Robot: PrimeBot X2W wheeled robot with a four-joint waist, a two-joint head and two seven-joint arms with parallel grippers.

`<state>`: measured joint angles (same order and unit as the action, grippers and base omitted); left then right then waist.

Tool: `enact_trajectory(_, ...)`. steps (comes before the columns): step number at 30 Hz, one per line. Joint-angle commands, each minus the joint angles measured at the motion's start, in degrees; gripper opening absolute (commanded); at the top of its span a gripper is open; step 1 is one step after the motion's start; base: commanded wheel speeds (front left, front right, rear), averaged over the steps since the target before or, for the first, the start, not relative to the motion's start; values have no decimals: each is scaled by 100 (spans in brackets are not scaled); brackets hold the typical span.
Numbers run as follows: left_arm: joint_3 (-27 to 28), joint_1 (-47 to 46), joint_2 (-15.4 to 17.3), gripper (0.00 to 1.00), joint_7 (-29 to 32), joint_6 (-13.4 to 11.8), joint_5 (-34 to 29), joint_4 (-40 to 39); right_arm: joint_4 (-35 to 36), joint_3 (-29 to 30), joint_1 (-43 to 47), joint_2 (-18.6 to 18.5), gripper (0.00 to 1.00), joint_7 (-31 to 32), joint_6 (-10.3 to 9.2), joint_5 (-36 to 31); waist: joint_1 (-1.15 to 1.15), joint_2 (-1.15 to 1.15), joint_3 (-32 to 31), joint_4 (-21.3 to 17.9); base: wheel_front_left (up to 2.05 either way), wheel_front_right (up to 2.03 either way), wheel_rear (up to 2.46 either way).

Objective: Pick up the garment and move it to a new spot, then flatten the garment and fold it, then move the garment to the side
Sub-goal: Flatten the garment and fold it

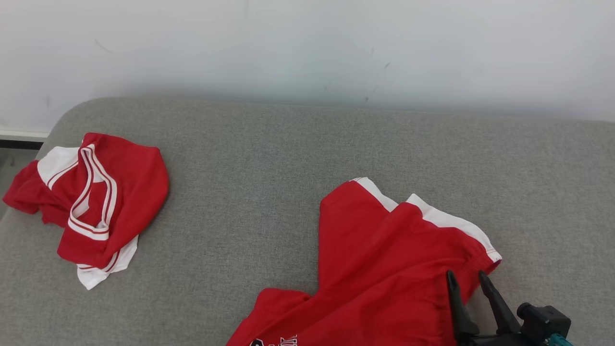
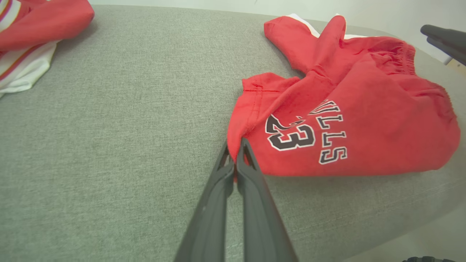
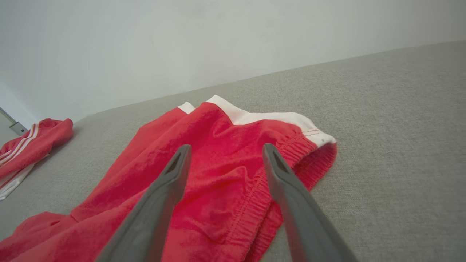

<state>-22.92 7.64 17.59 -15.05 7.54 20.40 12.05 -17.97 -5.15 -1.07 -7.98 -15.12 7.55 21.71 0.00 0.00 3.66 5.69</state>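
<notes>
Left claw [image 2: 235, 144] pinches garment [image 2: 367, 109], seemingly its hem edge; open cushion [image 2: 127, 127] alongside.

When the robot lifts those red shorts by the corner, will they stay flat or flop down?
Probably flop: the red shorts already lie in soft folds and wrinkles, so they'd likely hang limp from the left gripper pinching their hem. They look thin and light. The fuzzy cloth probably won't slip out.
</notes>
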Motion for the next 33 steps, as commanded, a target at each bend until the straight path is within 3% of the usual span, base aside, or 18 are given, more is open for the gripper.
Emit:
enact_trajectory(1,34,5,-61,10,-14,-12,16,3,-43,34,-13,-16,100,-5,-13,-20,0,0,-19,-25,0,0,0)
enact_trajectory(3,75,-38,-147,100,-13,-12,-32,4,-103,78,-11,-43,100,-5,-13,-57,0,0,-52,-61,0,0,0)
enact_trajectory(8,338,-117,-381,100,-14,-12,-198,-248,-233,245,-41,-75,100,-5,-13,-140,0,0,-113,-161,0,0,0)
enact_trajectory(18,1491,-57,-971,100,-13,-21,-659,-826,-760,356,-325,-6,100,228,-13,-171,0,0,-111,-247,0,0,0)
enact_trajectory(33,2070,-315,-1370,100,-13,-14,-1048,-655,-1589,280,-712,151,100,776,-13,-193,0,0,-51,-87,0,0,0)
